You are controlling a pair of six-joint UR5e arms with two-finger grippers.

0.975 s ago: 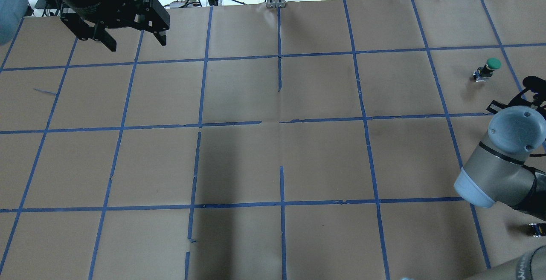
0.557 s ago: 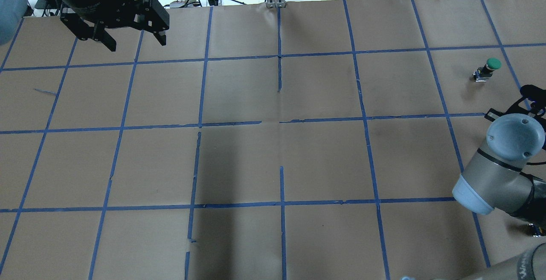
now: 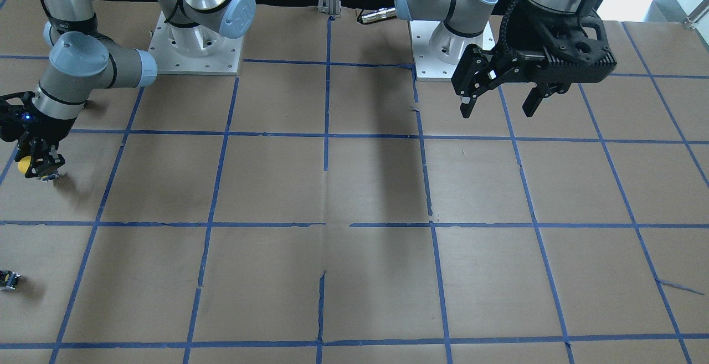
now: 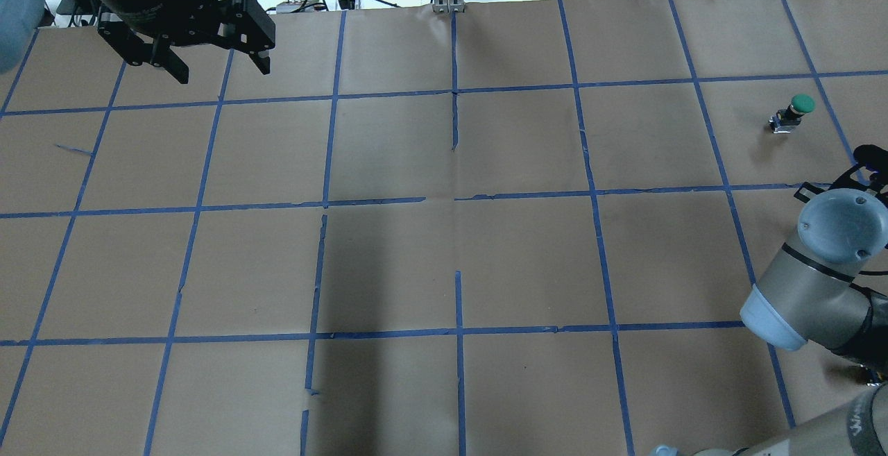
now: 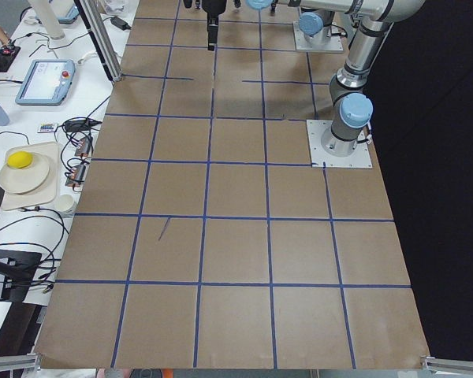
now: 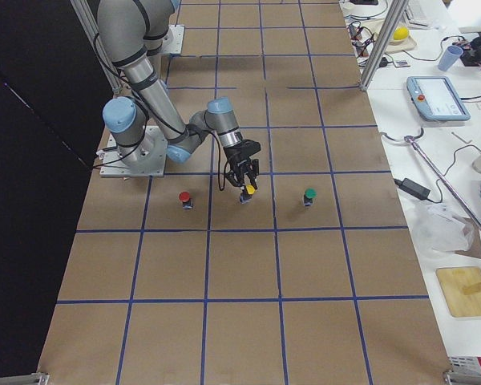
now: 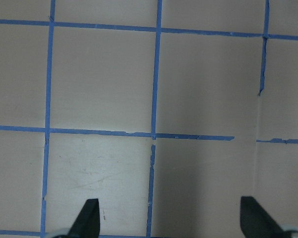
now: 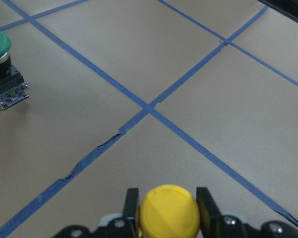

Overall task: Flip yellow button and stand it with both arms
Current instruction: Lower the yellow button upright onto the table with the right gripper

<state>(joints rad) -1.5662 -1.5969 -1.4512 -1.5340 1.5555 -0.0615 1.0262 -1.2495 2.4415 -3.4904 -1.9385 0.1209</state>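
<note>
Right gripper (image 8: 167, 204) clamped on the yellow button (image 8: 169, 218), low over the paper near the table's right edge, between a red button (image 6: 184, 197) and a green button (image 8: 0, 47). I would lower it to the table, stand it there, and let go. The smooth, round yellow cap faces the wrist camera; its body is hidden.

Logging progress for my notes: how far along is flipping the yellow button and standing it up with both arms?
Done: the grasp, the lift and the turn cap-up. In hand: the right claw is shut on the yellow button, low by the table. Left: standing it up on the table and letting go, while the left claw hangs open far across the table.
</note>
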